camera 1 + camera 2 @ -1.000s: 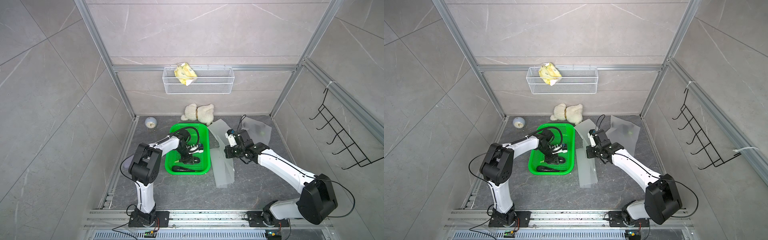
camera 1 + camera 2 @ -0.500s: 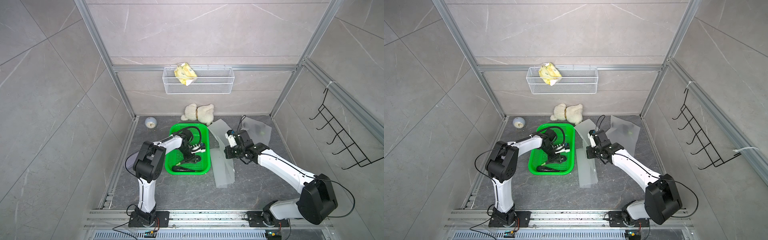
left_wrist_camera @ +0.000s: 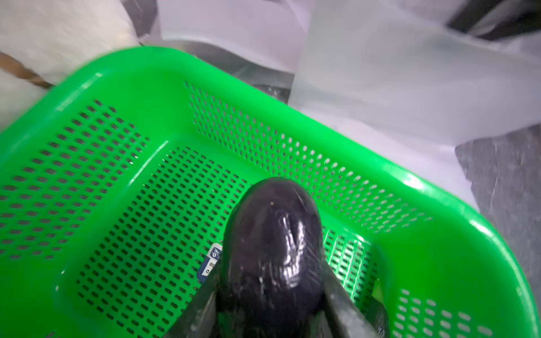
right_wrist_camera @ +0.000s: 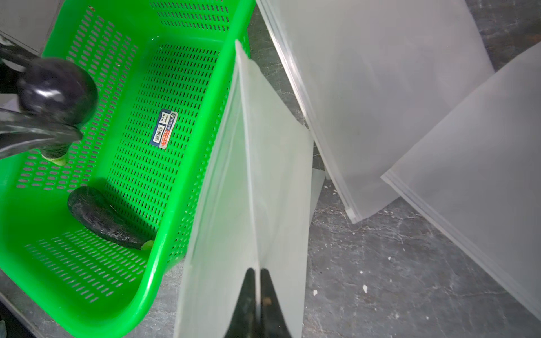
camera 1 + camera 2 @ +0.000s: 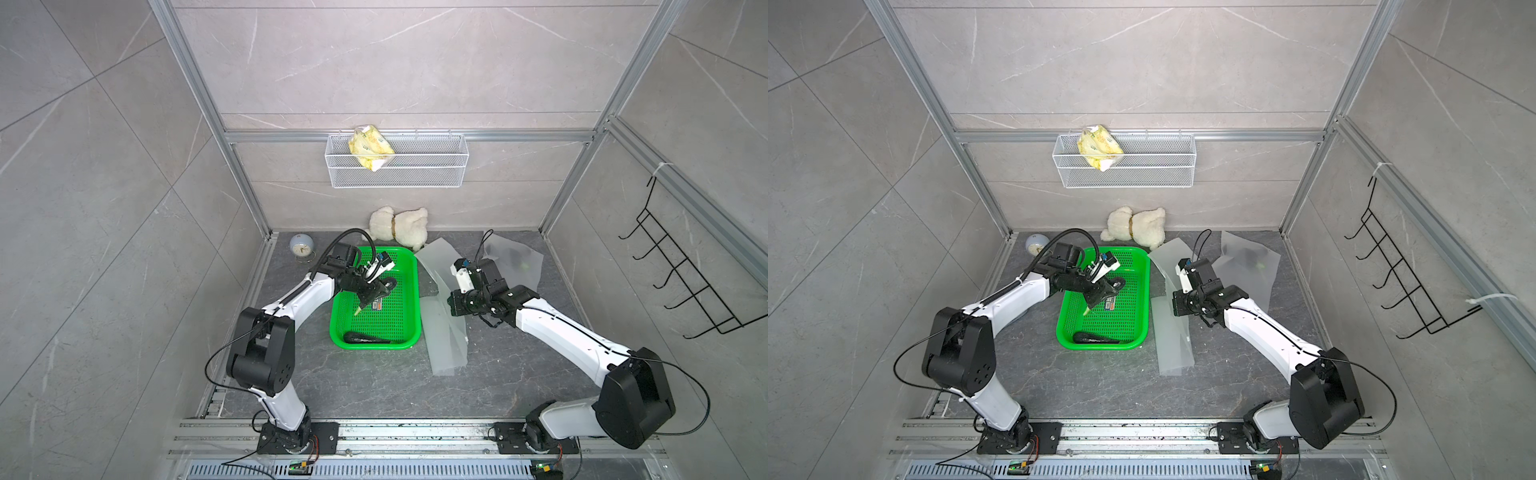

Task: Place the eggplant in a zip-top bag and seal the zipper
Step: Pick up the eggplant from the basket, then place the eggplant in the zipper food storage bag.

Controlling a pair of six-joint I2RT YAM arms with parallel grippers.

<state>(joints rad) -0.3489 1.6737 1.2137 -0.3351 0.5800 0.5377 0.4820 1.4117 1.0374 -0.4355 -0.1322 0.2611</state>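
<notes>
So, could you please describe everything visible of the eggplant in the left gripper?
The eggplant is dark purple, nearly black, smooth and glossy, with a pale green stem end. The left gripper is shut on its middle, holding it tilted, stem down, over the basket; it doesn't touch the floor.

Both top views are bright and evenly lit from overhead, so shadows on the dark grey stone-look floor (image 5: 374, 386) are pretty faint. Left wrist view is smeared with motion blur, with white glare streaks on the glossy dark purple eggplant (image 3: 272, 234) and hot spots on the green perforated plastic basket (image 3: 117, 204). Right wrist view is sharper, only the frosted translucent zip-top bag (image 4: 248, 190) looks hazy.
</notes>
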